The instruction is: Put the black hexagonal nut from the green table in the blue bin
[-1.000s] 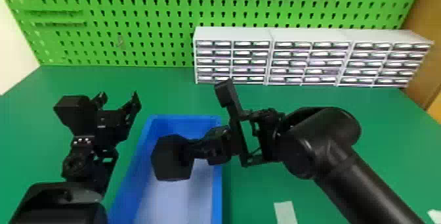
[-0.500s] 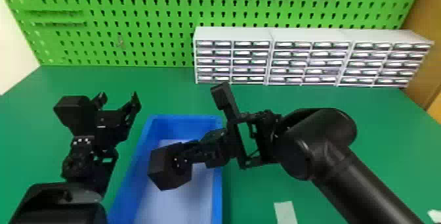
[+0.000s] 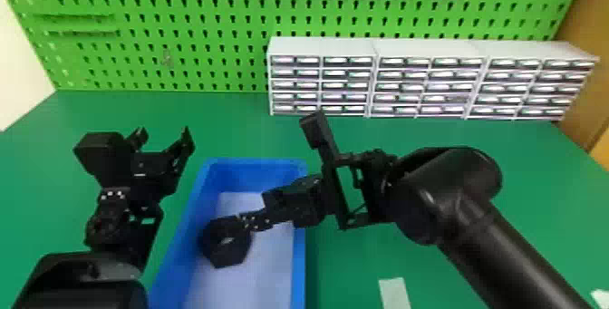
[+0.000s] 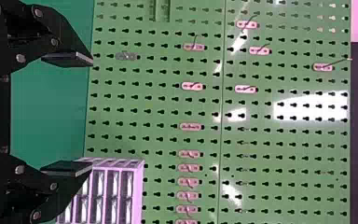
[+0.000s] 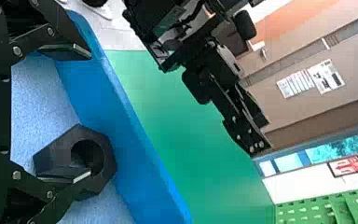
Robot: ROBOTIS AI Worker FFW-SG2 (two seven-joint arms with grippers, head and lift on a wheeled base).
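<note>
The step in hand looks like letting go and getting clear: the thick black hexagonal nut [image 3: 216,253] is inside the rectangular blue plastic bin [image 3: 299,258], near its left wall, and the black two-fingered right tool [image 5: 90,114] has its fingers spread wide, one crossing in front of the nut, the other well apart from it. Done well, the fingers should remain spread and the tool should draw straight back from the nut before any sideways swing — an early turn could catch the hole's edge and tip or drag the nut. Lifting past the bin's rim comes next, with room left for the black left tool [image 3: 164,130], spread and empty beside the bin above the green tabletop [image 3: 226,127]. Whether the nut lies fully on the bin's pale floor or leans on the wall cannot be told; nor can any light touch between nut and finger — the overlap may be only line of sight. That finger hides part of the nut's face, the head view makes the right tool's finger gap hard to read, and its lower edge cuts off the near end of the bin.
</note>
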